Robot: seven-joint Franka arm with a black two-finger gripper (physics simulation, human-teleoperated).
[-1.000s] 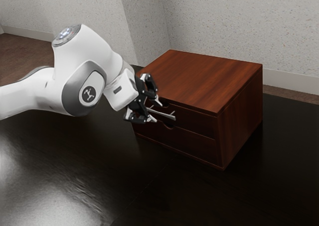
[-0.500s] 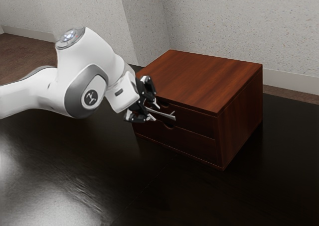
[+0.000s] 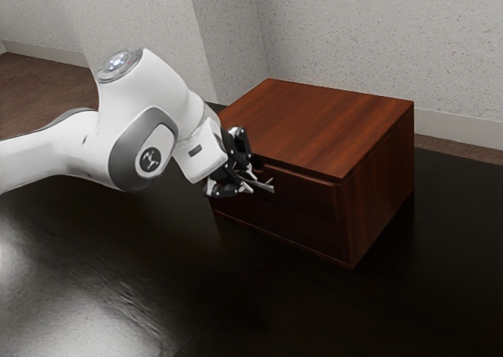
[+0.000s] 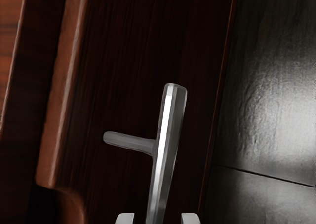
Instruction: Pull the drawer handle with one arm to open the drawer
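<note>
A dark red wooden cabinet (image 3: 314, 129) stands on the black table, its drawer fronts facing the exterior view's left. The upper drawer front (image 3: 302, 188) carries a grey metal bar handle (image 3: 265, 184) and stands slightly out from the cabinet. My black gripper (image 3: 240, 181) is at that handle, open, its fingers either side of the bar. The wrist view has the handle (image 4: 168, 135) and its post close up against the drawer front (image 4: 123, 76). The bar runs down between two pale fingertips (image 4: 124, 218), with a gap on each side.
The glossy black table (image 3: 157, 294) spreads out in front of the cabinet and toward the exterior view's left. A lower drawer front (image 3: 299, 227) sits under the upper one. A pale wall (image 3: 377, 34) stands close behind the cabinet.
My hand has moved toward the exterior view's right, closer to the drawer front, so the fingers now reach around the handle. The elbow has sunk slightly. The drawer has come out slightly.
</note>
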